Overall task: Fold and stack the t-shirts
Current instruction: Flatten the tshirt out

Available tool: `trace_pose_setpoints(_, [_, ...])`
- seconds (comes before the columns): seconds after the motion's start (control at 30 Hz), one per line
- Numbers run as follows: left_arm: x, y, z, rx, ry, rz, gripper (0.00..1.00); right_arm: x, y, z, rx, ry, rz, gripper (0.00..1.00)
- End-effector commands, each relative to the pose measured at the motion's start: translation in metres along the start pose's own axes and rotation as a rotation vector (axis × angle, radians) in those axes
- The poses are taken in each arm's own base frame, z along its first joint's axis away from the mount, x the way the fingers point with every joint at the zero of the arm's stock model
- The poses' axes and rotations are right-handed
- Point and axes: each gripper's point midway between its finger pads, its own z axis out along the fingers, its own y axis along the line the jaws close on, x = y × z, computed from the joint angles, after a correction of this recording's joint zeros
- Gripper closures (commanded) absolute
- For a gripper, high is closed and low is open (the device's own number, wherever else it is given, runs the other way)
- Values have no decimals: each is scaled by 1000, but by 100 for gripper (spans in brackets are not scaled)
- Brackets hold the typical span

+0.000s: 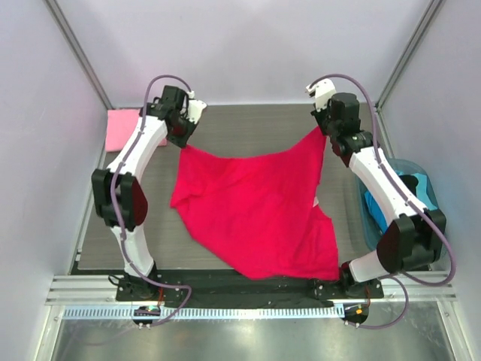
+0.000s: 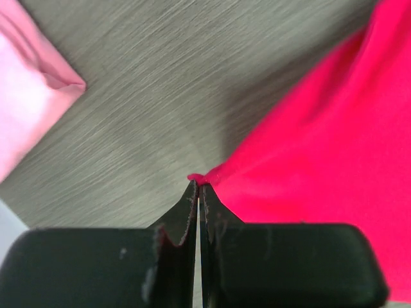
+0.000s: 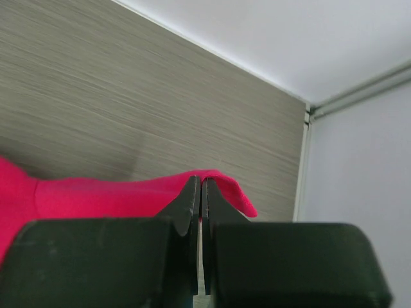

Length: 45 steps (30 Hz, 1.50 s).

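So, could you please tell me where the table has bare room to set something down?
Bare table shows along the far edge, beyond the red t-shirt, between the left gripper and right gripper, and near-left, between the left arm and the cloth. The middle is covered; the right is crowded by the blue bin.

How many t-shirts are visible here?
2. The red t-shirt spreads mid-table, pinched by left hand and right hand; the pink t-shirt lies far left. The blue bin may hide more.
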Motion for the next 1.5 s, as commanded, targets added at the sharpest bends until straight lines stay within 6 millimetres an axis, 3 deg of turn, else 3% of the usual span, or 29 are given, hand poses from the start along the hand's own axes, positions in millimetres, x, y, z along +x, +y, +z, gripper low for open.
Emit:
trace_pose_setpoints(0.0, [-41, 26, -21, -58, -147, -63, 100, -47, -56, -7, 180, -140, 80, 99])
trace_pose_setpoints(0.13, [-52, 33, -39, -91, -215, -109, 100, -65, -64, -21, 186, -202, 103, 99])
trace_pose_setpoints(0.2, [-62, 30, -75, -87, -292, -100, 100, -79, -68, -35, 178, -241, 102, 99])
trace_pose_setpoints(0.27, [-58, 23, -80, -61, -294, -82, 100, -85, -68, -47, 164, -261, 97, 99])
trace_pose_setpoints(0.3, [-57, 18, -97, -54, -325, -62, 100, -88, -67, -59, 144, -279, 92, 99])
trace_pose_setpoints(0.33, [-51, 12, -102, -38, -322, -52, 100, -79, -60, -63, 113, -246, 85, 99])
trace_pose_setpoints(0.47, [-1, -26, -88, 109, -203, -38, 100, -44, -22, -78, -52, -155, 108, 99])
trace_pose_setpoints(0.5, [23, -40, -74, 164, -133, -48, 100, -24, -2, -76, -125, -116, 115, 99])
trace_pose_setpoints(0.57, [52, -55, -62, 220, -42, -86, 100, -8, 24, -87, -232, -99, 114, 99])
trace_pose_setpoints(0.6, [72, -69, -52, 271, 17, -120, 100, 10, 38, -86, -272, -61, 121, 99])
trace_pose_setpoints(0.7, [105, -92, -39, 343, 90, -164, 100, 31, 59, -96, -336, -21, 116, 99])
trace_pose_setpoints(0.9, [114, -92, -30, 319, 91, -185, 100, 55, 66, -98, -335, 38, 128, 99])
trace_pose_setpoints(1.03, [105, -83, -35, 286, 72, -167, 100, 52, 54, -95, -271, 33, 128, 99])
trace_pose_setpoints(1.1, [88, -74, -44, 254, 30, -149, 100, 37, 36, -93, -181, 0, 162, 99])
trace_pose_setpoints(1.13, [81, -69, -48, 240, 10, -141, 100, 29, 15, -89, -78, -22, 173, 99])
trace_pose_setpoints(1.17, [58, -57, -60, 202, -53, -124, 100, 10, 1, -89, -32, -65, 180, 99])
trace_pose_setpoints(1.23, [38, -40, -74, 136, -104, -110, 100, -13, -25, -85, 70, -115, 186, 99])
trace_pose_setpoints(1.27, [9, -26, -95, 91, -190, -87, 100, -39, -41, -90, 110, -170, 178, 99])
trace_pose_setpoints(1.33, [-12, -10, -113, 38, -240, -78, 100, -61, -59, -87, 171, -209, 183, 99])
trace_pose_setpoints(1.37, [-23, -4, -125, 10, -278, -68, 100, -84, -74, -95, 201, -261, 188, 99])
trace_pose_setpoints(1.4, [-44, 8, -150, -41, -353, -47, 100, -95, -81, -97, 213, -282, 187, 99])
trace_pose_setpoints(1.47, [-60, 19, -178, -109, -433, -30, 100, -121, -94, -105, 234, -339, 190, 99])
